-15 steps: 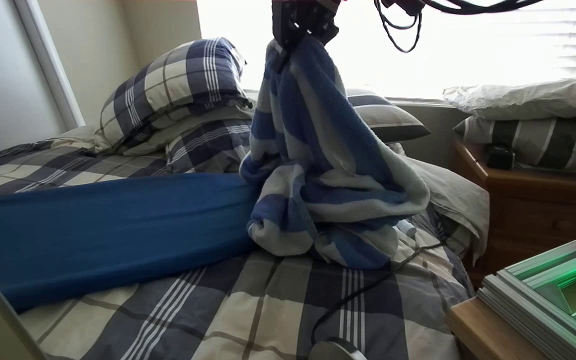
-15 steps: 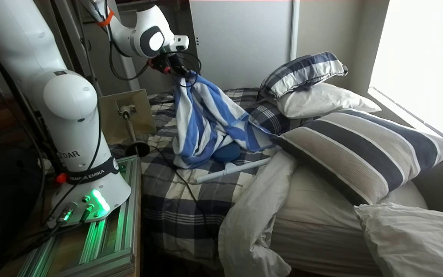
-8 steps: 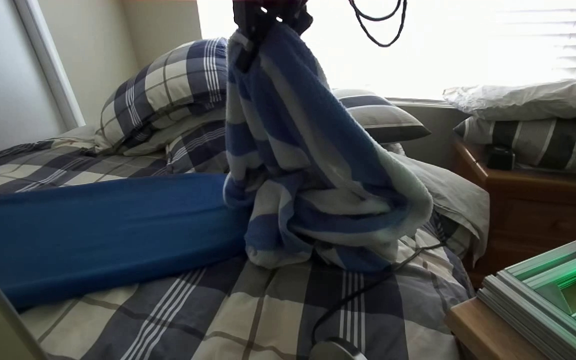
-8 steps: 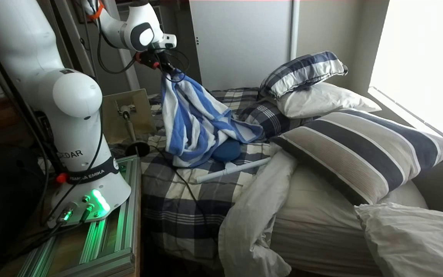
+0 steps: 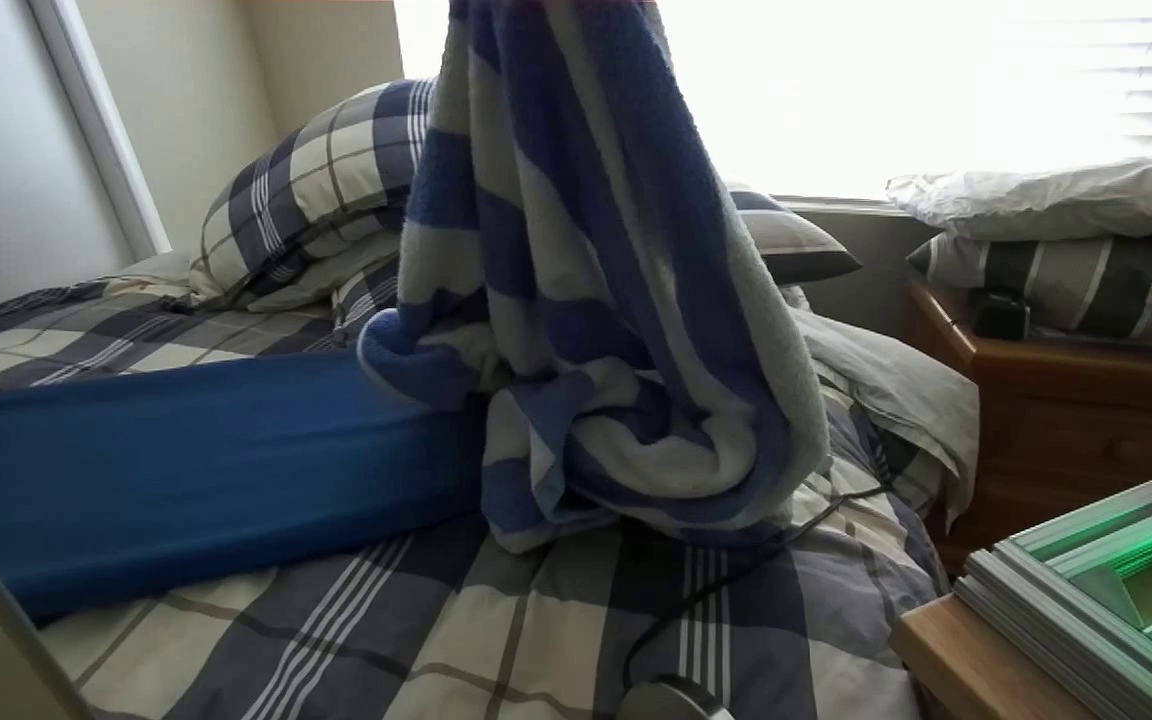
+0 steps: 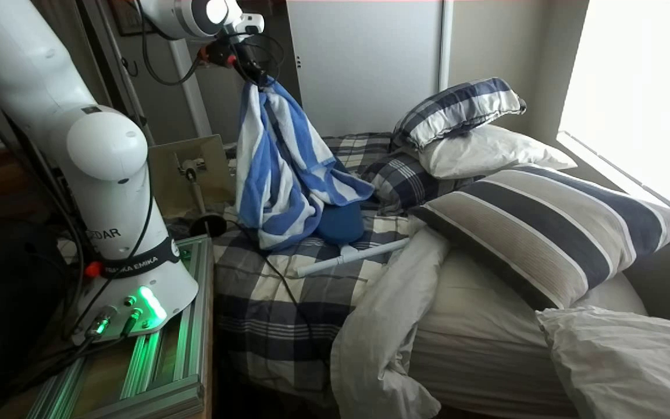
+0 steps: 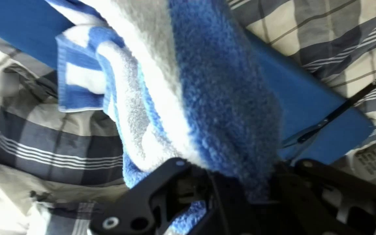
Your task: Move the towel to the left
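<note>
The towel is blue and white striped and hangs bunched in folds. It shows in both exterior views [image 5: 586, 250] [image 6: 282, 174] and in the wrist view [image 7: 214, 81]. My gripper [image 6: 262, 82] is shut on the towel's top and holds it up above the bed. In the wrist view the towel sits between the dark fingers of the gripper [image 7: 240, 179], which hide the pinched part. The gripper is above the top edge in an exterior view. The towel's lower folds hang over the bed and a blue board; I cannot tell whether they touch.
The long blue board [image 5: 206, 470] lies across the checkered bed [image 5: 496, 640], with a white T-shaped leg [image 6: 352, 257]. Pillows [image 6: 469, 125] and a striped pillow [image 6: 550, 227] lie at the window side. A tan panel on a stand [image 6: 192, 174] and a black cable [image 6: 280, 276] are near the towel.
My gripper has risen and shifted, out of the top of an exterior view. The towel has been pulled up with it, and its trailing corner has drawn away from the striped pillow.
</note>
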Available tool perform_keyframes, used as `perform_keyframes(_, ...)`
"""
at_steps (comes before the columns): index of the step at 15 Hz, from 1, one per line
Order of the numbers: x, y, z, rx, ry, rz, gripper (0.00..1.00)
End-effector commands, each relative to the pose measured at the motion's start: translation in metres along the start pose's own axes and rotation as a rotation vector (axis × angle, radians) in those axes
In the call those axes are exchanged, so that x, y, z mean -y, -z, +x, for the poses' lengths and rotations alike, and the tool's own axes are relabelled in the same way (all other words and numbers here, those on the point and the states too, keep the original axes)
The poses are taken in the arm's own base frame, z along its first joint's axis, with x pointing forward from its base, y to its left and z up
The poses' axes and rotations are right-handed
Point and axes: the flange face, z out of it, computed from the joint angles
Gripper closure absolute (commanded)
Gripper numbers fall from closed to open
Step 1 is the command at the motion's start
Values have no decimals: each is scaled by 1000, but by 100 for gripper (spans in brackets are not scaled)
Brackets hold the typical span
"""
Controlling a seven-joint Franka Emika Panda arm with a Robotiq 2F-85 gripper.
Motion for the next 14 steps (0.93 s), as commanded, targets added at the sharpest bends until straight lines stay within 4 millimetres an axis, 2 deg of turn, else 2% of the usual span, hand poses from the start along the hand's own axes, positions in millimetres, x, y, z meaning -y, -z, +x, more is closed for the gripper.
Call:
perform_keyframes(1,-60,0,8,74,-129,-145,97)
perform_keyframes(4,-107,-24,-2,224,-230,-220,97)
perform_keyframes(8,-164,-79,-25,435,-307,-314,97)
perform_keyframes(11,-178,-126,-26,474,-292,-337,97)
perform_keyframes(14,-178,-164,-11,403,-209,-377,97)
